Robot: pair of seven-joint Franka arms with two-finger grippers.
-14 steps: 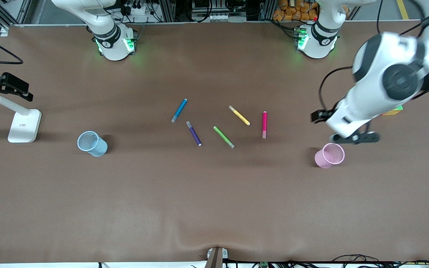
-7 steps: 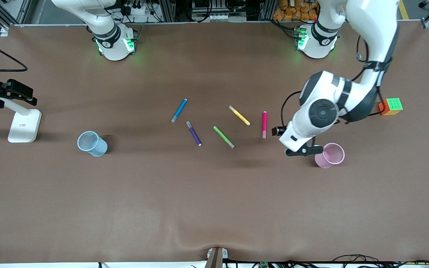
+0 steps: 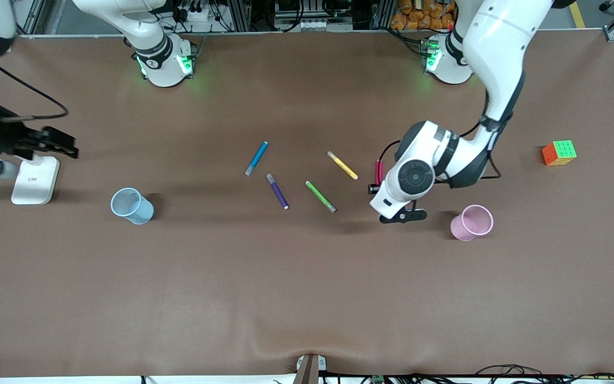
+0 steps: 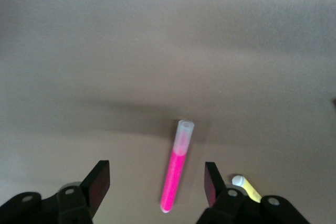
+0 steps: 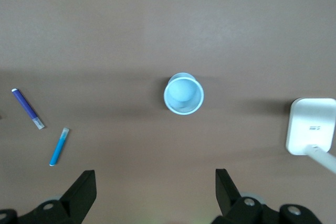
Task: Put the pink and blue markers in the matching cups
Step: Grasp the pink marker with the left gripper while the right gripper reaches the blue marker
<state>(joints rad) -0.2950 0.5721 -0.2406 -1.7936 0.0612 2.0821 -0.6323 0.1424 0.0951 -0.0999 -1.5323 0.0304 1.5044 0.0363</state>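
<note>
The left tool (image 4: pixel 156 190) has swung in from the pink cup (image 3: pixel 471 222) and now hangs over the pink pen (image 4: pixel 175 174). Its fingers are apart, one on each side of the pen, holding nothing, so a grab looks close. The pink cup stands at four o'clock from the pen. The right tool (image 5: pixel 152 192) is coming down wide open above the blue cup (image 5: pixel 183 94). The blue pen (image 3: pixel 256 158) lies on the surface, at two o'clock from that cup.
</note>
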